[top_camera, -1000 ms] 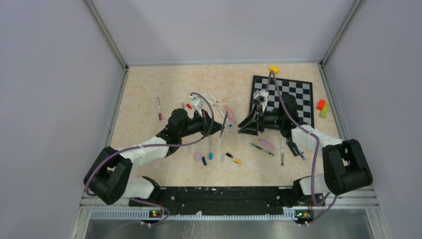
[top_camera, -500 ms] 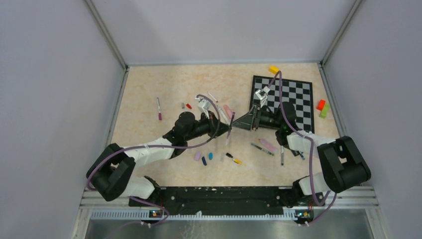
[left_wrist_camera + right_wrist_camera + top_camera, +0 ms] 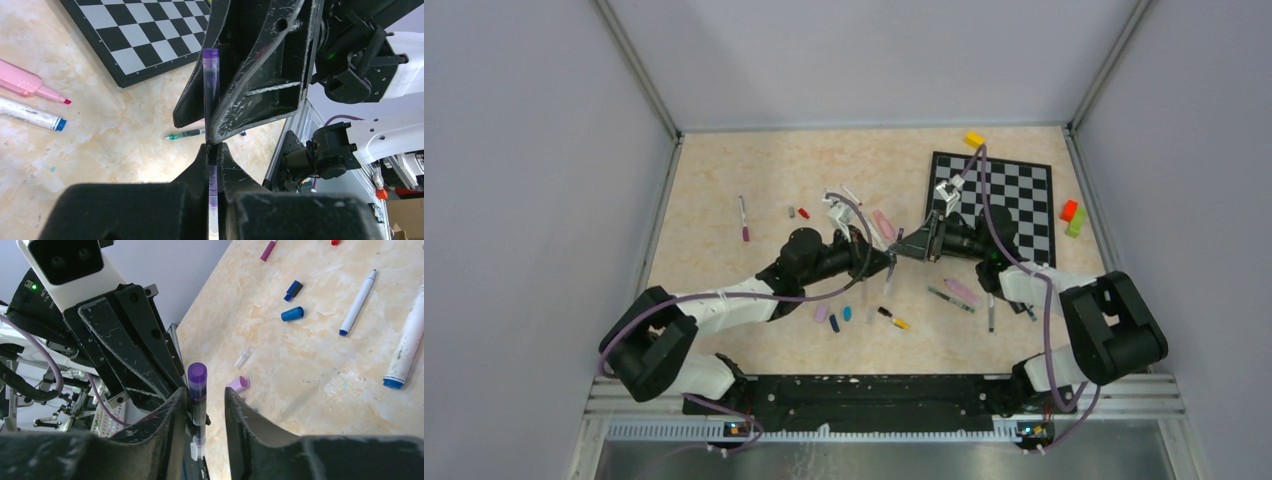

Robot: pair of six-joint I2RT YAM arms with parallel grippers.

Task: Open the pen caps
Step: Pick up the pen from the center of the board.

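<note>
Because the right gripper stands with its jaws apart around the purple back end of the pen, low centre of the right wrist view, closing is the critical step. The back end sits nearer one finger, so uneven closing could push the pen sideways. The left gripper, bottom centre of the left wrist view, is clamped on the barrel. A weak hold there would let the pen slide out. Gripping the barrel with both grippers would separate nothing. The clear cap is on the other, lower end, and contact between back end and finger cannot be confirmed. The overhead view is too small for detail.
</note>
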